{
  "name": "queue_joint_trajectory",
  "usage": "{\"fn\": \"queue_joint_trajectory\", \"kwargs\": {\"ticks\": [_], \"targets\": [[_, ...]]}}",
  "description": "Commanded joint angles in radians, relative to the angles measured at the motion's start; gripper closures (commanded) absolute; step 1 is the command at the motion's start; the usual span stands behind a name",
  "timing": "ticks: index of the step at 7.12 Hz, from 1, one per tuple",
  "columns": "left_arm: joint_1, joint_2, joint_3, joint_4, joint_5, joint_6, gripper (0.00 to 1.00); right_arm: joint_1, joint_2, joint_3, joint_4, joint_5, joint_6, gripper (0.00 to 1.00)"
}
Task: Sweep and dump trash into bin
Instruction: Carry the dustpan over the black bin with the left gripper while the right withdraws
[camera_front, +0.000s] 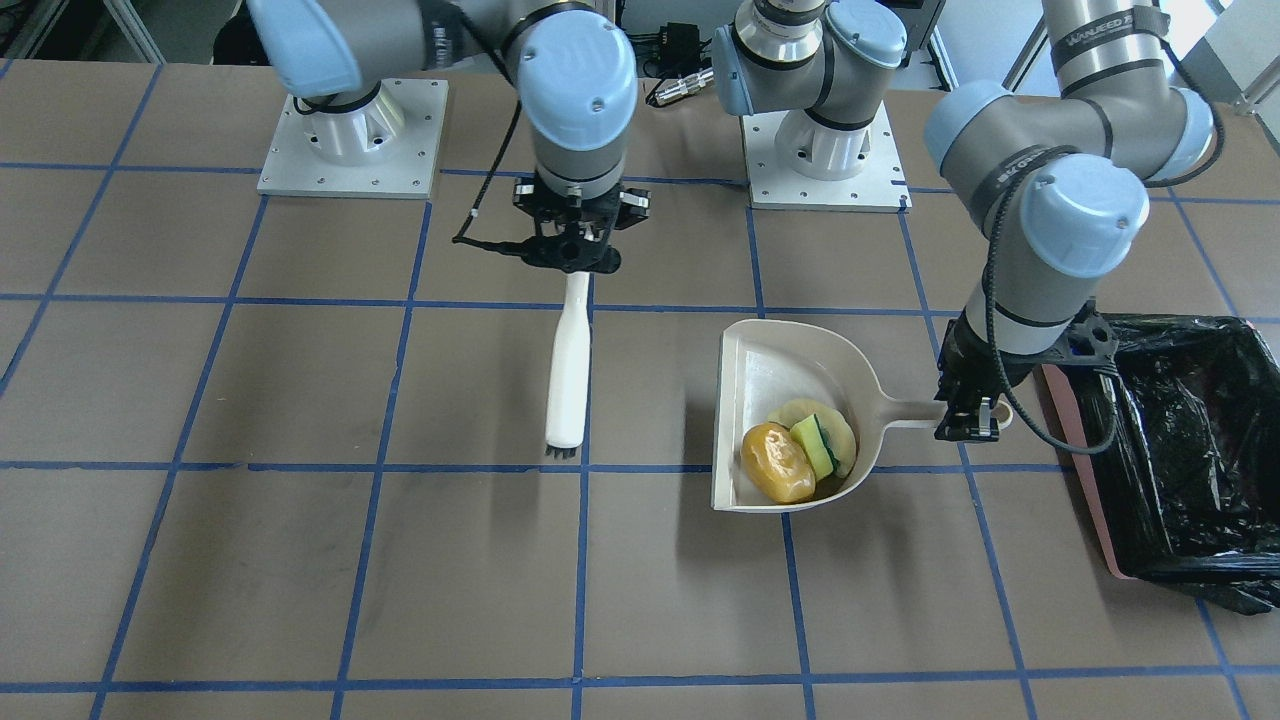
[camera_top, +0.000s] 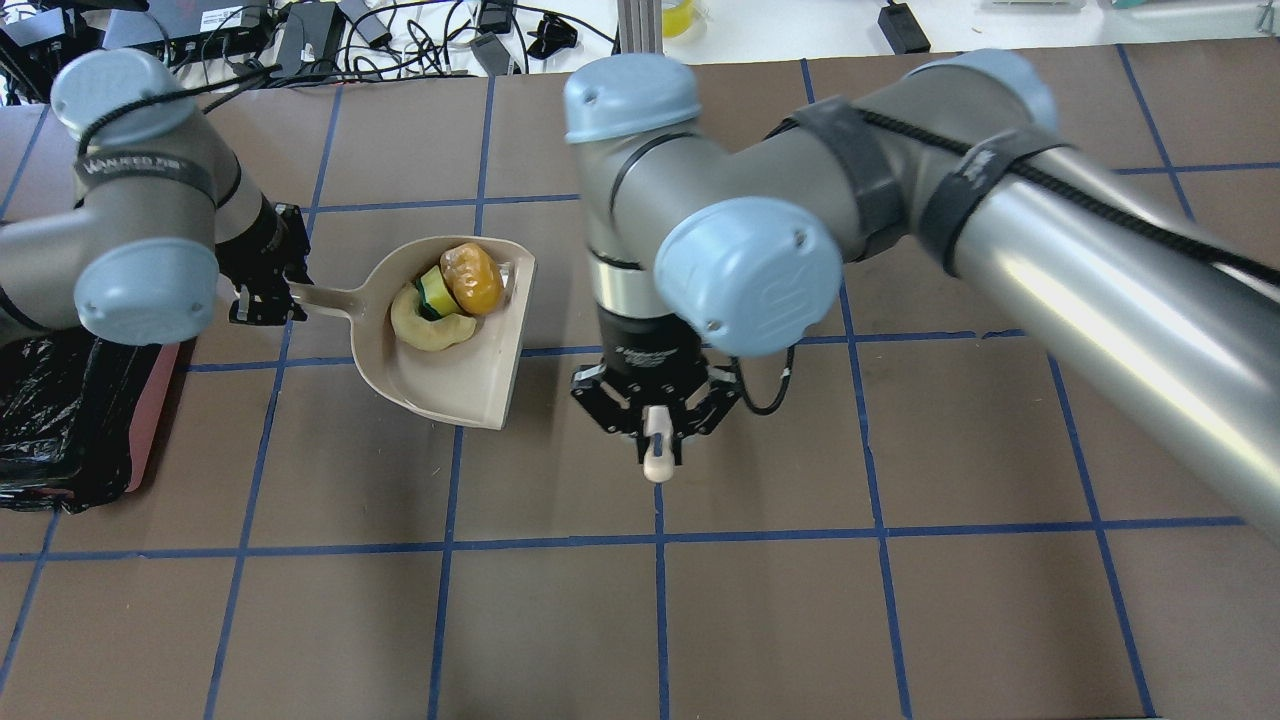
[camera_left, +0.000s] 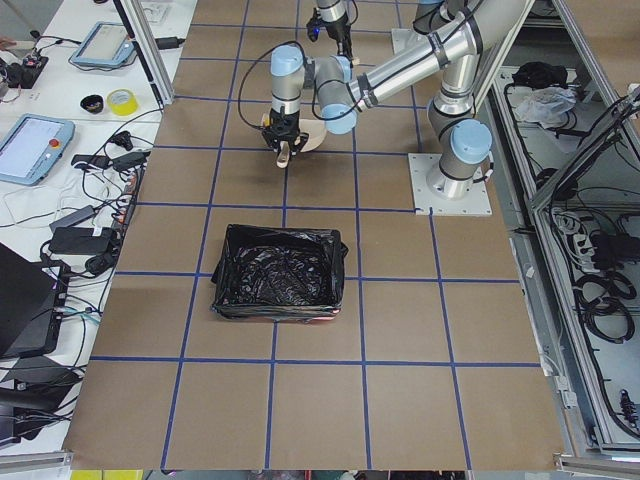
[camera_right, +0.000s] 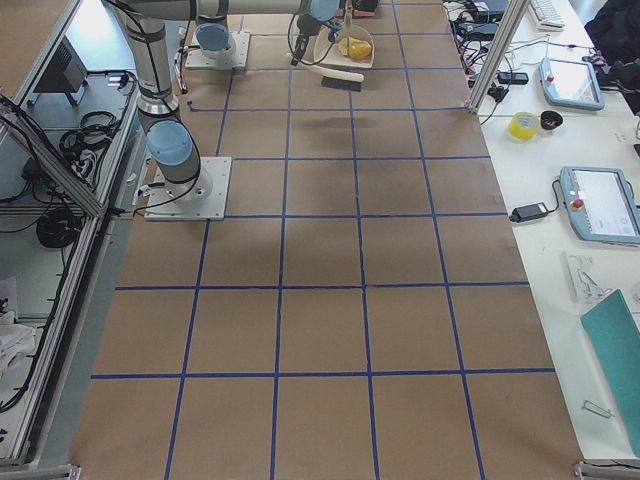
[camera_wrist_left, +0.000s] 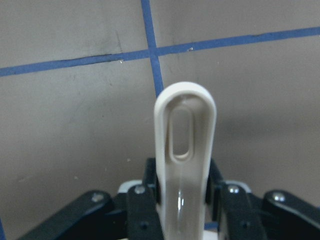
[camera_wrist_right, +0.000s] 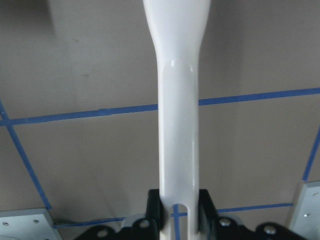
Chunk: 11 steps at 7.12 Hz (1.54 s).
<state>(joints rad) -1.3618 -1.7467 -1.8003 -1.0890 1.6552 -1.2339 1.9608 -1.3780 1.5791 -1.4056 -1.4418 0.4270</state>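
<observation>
The trash lies in the beige dustpan (camera_front: 770, 365): an orange-yellow lump (camera_front: 777, 463), a yellow-and-green sponge block (camera_front: 815, 445) and a pale crescent piece (camera_front: 848, 448). It also shows in the overhead view: the lump (camera_top: 472, 278), the sponge (camera_top: 437, 290) and the crescent (camera_top: 430, 335). My left gripper (camera_front: 968, 418) is shut on the dustpan's handle (camera_wrist_left: 185, 145), beside the bin (camera_front: 1190, 440). My right gripper (camera_front: 575, 262) is shut on the cream hand brush (camera_front: 568, 380), left of the dustpan in the front view, bristles pointing down.
The bin (camera_top: 50, 420) stands well in from the table's edge on my left side, with its pink side facing the dustpan (camera_top: 450, 385). Both arm bases (camera_front: 352, 140) are bolted on at the robot's side. The brown table has a blue tape grid.
</observation>
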Motion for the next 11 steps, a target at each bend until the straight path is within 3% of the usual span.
{"fn": "queue_joint_trajectory", "kwargs": {"ticks": [1, 3, 4, 7, 8, 10, 11], "targets": [[0.013, -0.011, 0.171, -0.121, -0.015, 0.010, 1.00, -0.188, -0.044, 0.002, 0.060, -0.188, -0.243, 1.00], [0.164, -0.007, 0.202, -0.121, -0.118, 0.057, 1.00, -0.392, -0.036, 0.007, 0.065, -0.248, -0.416, 1.00], [0.253, -0.016, 0.228, -0.121, -0.126, 0.156, 1.00, -0.457, -0.007, 0.006, 0.027, -0.291, -0.431, 1.00], [0.438, -0.060, 0.300, -0.106, -0.129, 0.250, 1.00, -0.586, 0.106, 0.007, -0.116, -0.281, -0.534, 1.00], [0.499, -0.091, 0.337, -0.106, -0.130, 0.302, 1.00, -0.627, 0.122, 0.013, -0.168, -0.281, -0.594, 1.00], [0.594, -0.176, 0.430, -0.100, -0.127, 0.419, 1.00, -0.677, 0.123, 0.102, -0.397, -0.278, -0.728, 1.00], [0.642, -0.219, 0.459, -0.068, -0.129, 0.498, 1.00, -0.684, 0.122, 0.139, -0.441, -0.278, -0.769, 1.00]]}}
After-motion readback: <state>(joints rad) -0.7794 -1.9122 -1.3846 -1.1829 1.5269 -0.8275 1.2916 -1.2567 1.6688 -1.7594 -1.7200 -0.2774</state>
